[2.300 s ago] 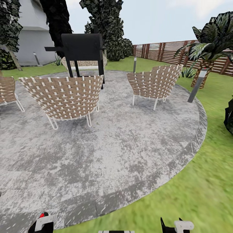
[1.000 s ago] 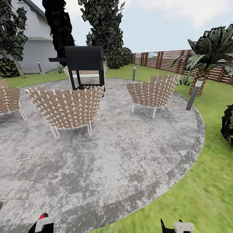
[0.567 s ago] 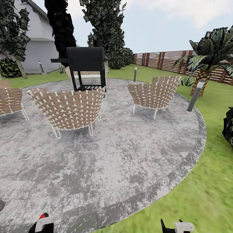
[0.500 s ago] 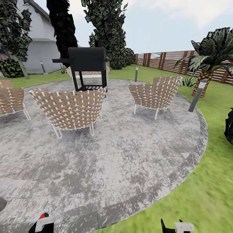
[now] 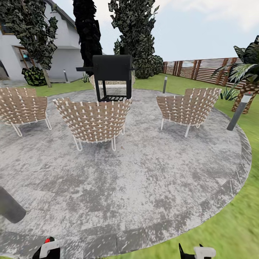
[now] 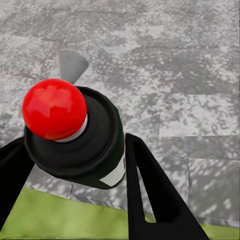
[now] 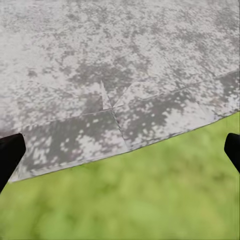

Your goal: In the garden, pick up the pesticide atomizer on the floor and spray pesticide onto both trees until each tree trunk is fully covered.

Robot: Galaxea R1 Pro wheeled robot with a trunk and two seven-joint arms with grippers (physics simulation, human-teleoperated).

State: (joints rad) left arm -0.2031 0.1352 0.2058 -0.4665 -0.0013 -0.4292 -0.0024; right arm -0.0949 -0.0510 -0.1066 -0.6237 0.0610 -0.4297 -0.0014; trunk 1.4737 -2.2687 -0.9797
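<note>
1. Grey mottled stone floor (image 5: 144, 187) forms a round patio with a kerb edge, bordered by green lawn (image 5: 230, 230) and a slatted wooden fence (image 5: 201, 68).
2. Three woven chairs (image 5: 94, 120) stand on the patio, with a black grill (image 5: 112, 72) behind the middle one.
3. Two trees (image 5: 136, 32) rise beyond the grill, near a white house (image 5: 61, 46).
4. Left gripper (image 6: 75, 165): fingers clamped on the pesticide atomizer (image 6: 80, 135), its red tip facing the wrist camera, held above the kerb.
5. Right gripper (image 7: 120, 150): fingers spread wide apart, holding nothing, above the kerb and lawn.
</note>
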